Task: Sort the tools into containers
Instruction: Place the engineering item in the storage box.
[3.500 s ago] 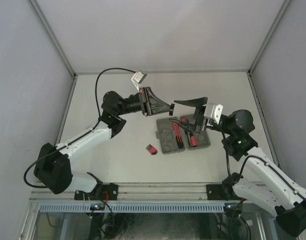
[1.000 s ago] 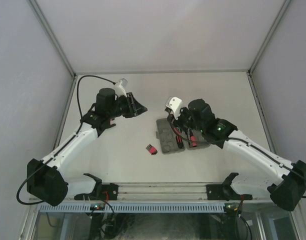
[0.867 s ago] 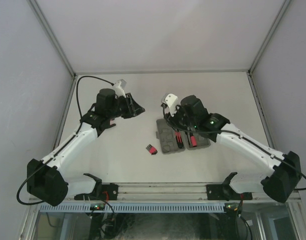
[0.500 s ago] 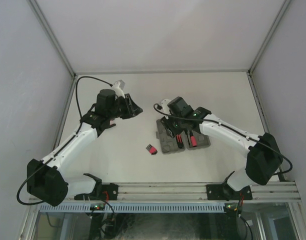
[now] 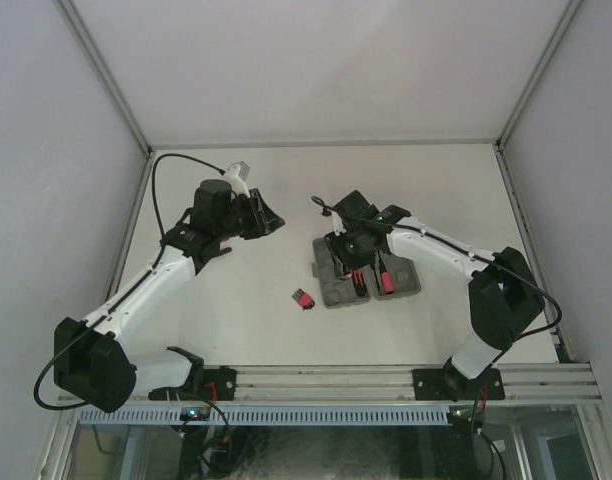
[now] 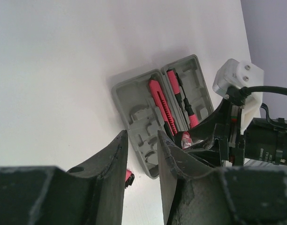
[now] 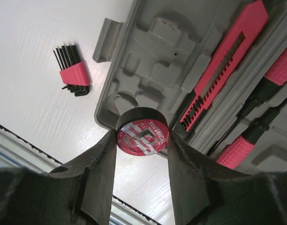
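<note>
— So, what is the right pincer doing?
— It is clamping the small black ring, a round black piece with a red label facing the wrist camera. One finger is pressing on each side of it.
— And what is lying under that pincer?
— The grey tool case is lying open on the desk right beneath it. The ring is hanging over the half with the bare moulded recesses, close to that half's outer rim. Whether it is touching the plastic I cannot tell.
— Is anything crowding it?
— Just beside the pincer, near the hinge, the longer red-black tool is sitting in its recess. Beyond that, the thin red-handled screwdriver and another red-handled tool are lying in the other half. The ring itself is hiding part of the recesses behind it.
— Where is the red-black hex key set?
— It is lying on the desk outside the case, to the left of the right pincer and a little nearer the arm bases, apart from the case's rim.
— And the left pincer?
— It is hovering with its jaws parted by a narrow gap, gripping nothing. The case is lying to its right. The right arm is reaching over one end of the case and blocking part of it from that side.
</note>
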Controlling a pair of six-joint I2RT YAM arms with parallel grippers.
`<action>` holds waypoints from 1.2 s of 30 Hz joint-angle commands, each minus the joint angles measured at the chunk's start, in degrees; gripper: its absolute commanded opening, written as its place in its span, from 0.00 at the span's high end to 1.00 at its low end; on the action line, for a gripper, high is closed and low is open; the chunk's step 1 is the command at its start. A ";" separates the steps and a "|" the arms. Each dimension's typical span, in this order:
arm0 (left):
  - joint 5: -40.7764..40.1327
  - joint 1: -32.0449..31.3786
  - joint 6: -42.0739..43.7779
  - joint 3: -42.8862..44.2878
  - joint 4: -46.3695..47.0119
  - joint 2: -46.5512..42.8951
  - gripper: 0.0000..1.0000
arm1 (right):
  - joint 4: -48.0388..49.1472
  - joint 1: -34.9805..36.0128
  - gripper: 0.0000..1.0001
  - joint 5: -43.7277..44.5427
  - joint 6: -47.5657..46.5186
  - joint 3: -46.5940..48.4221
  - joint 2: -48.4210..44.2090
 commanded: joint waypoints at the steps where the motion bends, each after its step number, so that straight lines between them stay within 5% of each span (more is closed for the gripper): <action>1: -1.14 0.39 -0.05 -1.27 1.08 -0.03 0.65 | -0.63 -0.57 0.79 -3.74 3.04 2.21 0.87; 36: -1.43 0.87 -0.94 -1.45 1.07 2.12 0.67 | -3.94 2.17 0.79 -4.52 2.79 4.52 8.47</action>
